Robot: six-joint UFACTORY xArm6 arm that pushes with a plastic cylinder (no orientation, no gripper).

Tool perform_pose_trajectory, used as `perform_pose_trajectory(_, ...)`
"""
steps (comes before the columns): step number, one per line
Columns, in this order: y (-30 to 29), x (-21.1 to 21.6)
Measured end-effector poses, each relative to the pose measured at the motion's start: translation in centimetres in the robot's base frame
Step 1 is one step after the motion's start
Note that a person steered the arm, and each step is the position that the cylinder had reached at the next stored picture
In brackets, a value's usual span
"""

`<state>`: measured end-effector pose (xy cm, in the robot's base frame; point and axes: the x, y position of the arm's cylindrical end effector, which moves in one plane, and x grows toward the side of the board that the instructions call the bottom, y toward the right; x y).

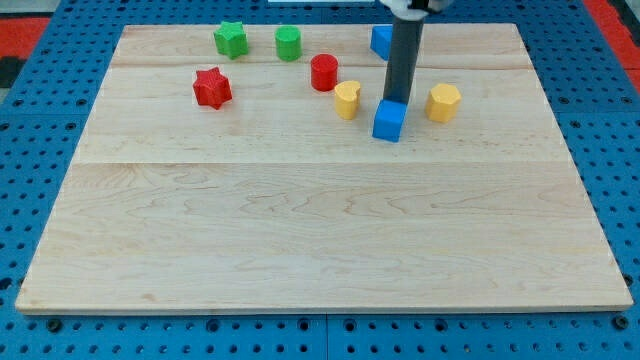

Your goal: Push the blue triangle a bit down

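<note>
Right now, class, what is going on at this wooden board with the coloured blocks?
A single arm's dark rod stands over the pale wooden board. My tip sits right at the top edge of a blue cube-like block, just above it in the view. A second blue block, partly hidden behind the rod, lies near the view's top. A yellow heart-shaped block sits to the view's left of the tip and a yellow hexagonal block to its right.
</note>
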<state>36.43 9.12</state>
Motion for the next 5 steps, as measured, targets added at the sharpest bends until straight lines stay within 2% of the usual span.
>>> perform_pose_trajectory(1,0.0,4.4)
perform_pose_trajectory(2,-0.7,6.2)
perform_pose_trajectory(5,4.5,-9.8)
